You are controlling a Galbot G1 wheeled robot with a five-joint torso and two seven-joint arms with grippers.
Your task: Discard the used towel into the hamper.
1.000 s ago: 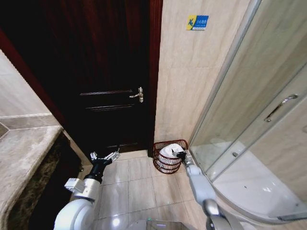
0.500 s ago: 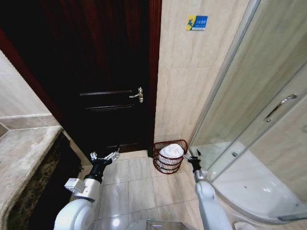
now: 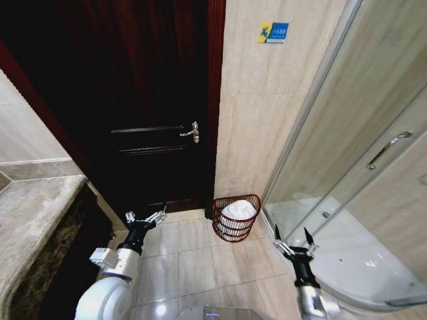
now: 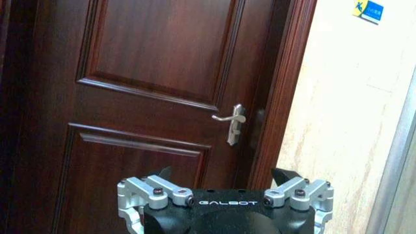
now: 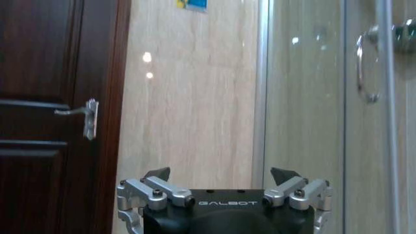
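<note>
The hamper, a small round reddish-brown wire basket, stands on the floor against the tiled wall beside the dark door. A white towel lies bunched inside it, heaped up to the rim. My right gripper is open and empty, held low in front of the shower glass, to the right of the hamper and nearer to me. My left gripper is open too, raised near the foot of the door, left of the hamper. The wrist views show each gripper's fingers spread with nothing between them.
A dark wooden door with a metal handle fills the left wall. A curved glass shower enclosure closes off the right. A stone countertop juts in at the left. Beige floor tiles lie between the arms.
My right gripper has drawn back from the hamper's rim toward the shower side and nearer to me, and stayed open. The towel stays in the hamper. The left arm has not moved.
</note>
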